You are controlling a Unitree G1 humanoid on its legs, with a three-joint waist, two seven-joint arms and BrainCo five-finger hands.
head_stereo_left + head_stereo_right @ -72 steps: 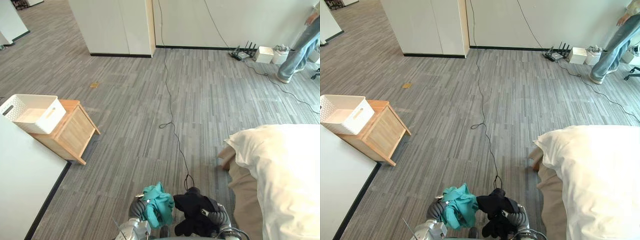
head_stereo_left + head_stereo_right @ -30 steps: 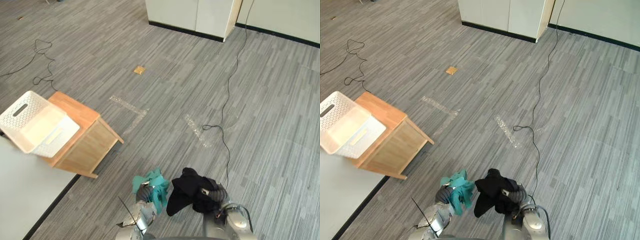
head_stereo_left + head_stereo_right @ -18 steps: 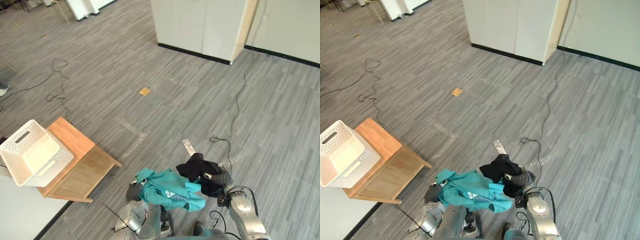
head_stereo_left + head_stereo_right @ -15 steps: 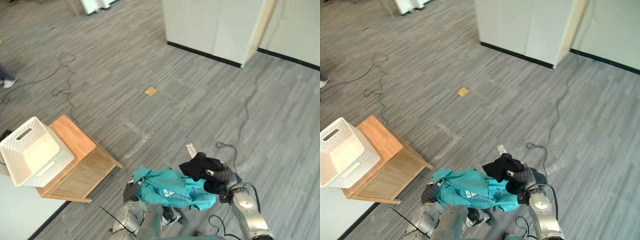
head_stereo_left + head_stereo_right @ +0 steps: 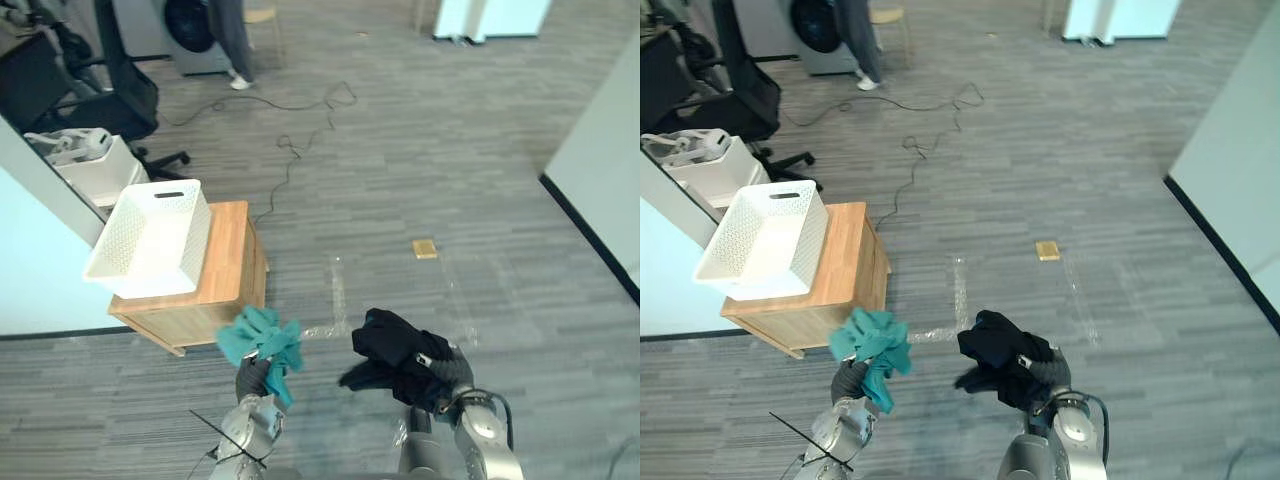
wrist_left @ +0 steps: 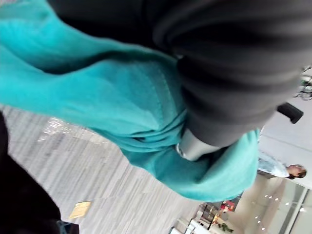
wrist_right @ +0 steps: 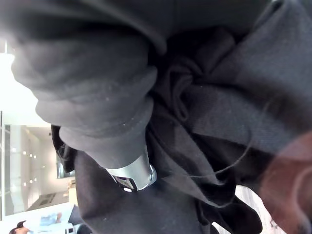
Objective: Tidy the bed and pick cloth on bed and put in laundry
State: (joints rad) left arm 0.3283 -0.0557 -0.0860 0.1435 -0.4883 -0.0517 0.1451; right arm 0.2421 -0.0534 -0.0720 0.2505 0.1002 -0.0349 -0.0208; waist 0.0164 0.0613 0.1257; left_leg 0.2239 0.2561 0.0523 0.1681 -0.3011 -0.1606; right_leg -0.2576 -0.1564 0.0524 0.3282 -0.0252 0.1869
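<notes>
My left hand (image 5: pixel 252 378) is shut on a bunched teal cloth (image 5: pixel 262 339), held up low in the eye views; up close the teal cloth (image 6: pixel 112 107) wraps round my fingers. My right hand (image 5: pixel 448 372) is shut on a crumpled black cloth (image 5: pixel 395 352), which covers most of the hand; the black cloth (image 7: pixel 214 112) bulges past my fingers in the right wrist view. A white perforated laundry basket (image 5: pixel 150 240) stands on a low wooden stand (image 5: pixel 228 270), ahead and to the left of the teal cloth. Both hands hang over grey floor.
A black office chair (image 5: pixel 115 95) and a white bin (image 5: pixel 95 165) stand behind the basket by a pale wall (image 5: pixel 30 250). A person's legs (image 5: pixel 232 40) show at the far top. Black cables (image 5: pixel 290 150) trail on the floor. A small tan tile (image 5: pixel 425 248) lies right of the stand.
The camera has swung left, so the basket and stand now lie close ahead-left. The teal cloth, spread out half a second ago, is bunched up at my left hand again.
</notes>
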